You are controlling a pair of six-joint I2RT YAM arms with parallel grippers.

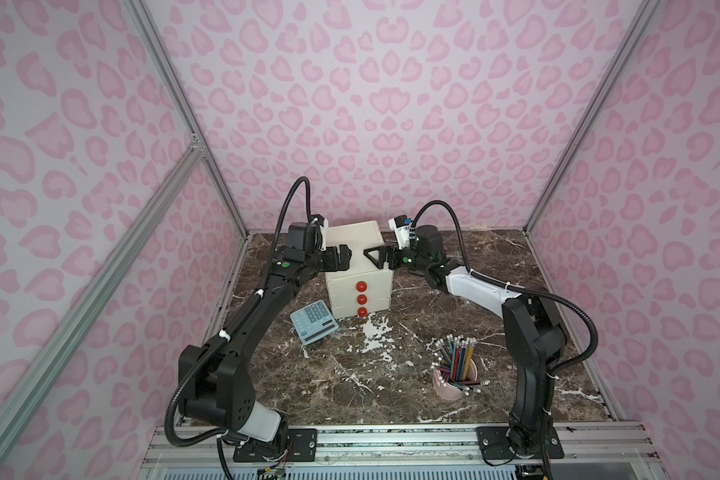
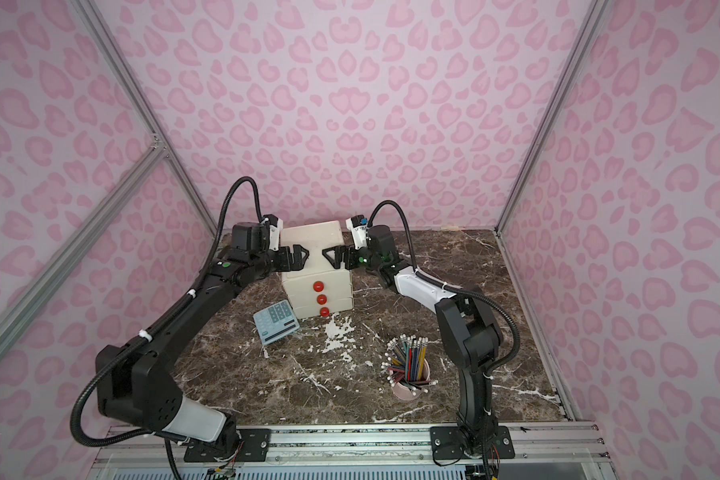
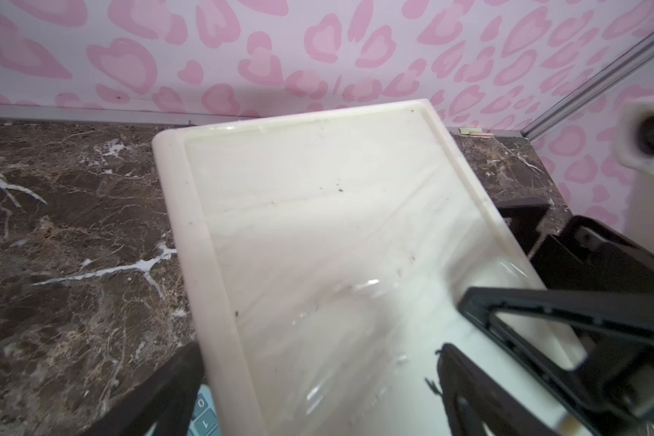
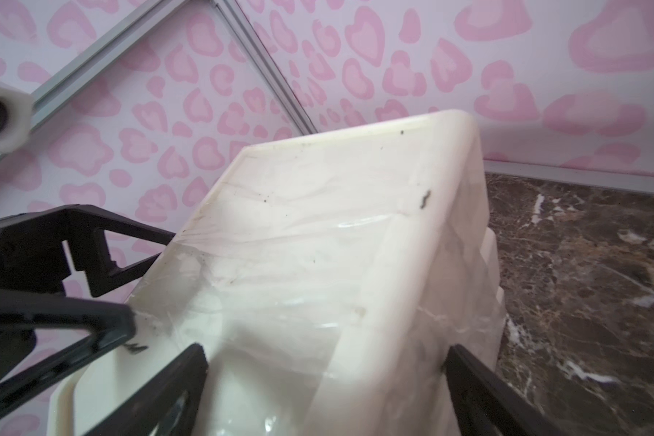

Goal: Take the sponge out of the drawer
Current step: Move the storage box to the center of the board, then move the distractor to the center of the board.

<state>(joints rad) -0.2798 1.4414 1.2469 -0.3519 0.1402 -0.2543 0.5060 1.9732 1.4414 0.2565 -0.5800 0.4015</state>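
Left claw [image 1: 347, 254] and right claw [image 1: 371, 258] gape wide over shut drawer unit [image 1: 341, 291]; sponge unseen, presumably light, squashy, so pinch mid-body.

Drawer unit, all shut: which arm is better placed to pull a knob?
Right, narrowly. The left hand and right hand hover open above the drawer unit, but the calculator sits by its front corner on the left arm's side; the right's drop to the red knobs looks clearer.

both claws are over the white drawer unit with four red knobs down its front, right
No: the drawer unit has three red knobs, not four, as both top views show. The left claw and right claw are over it.
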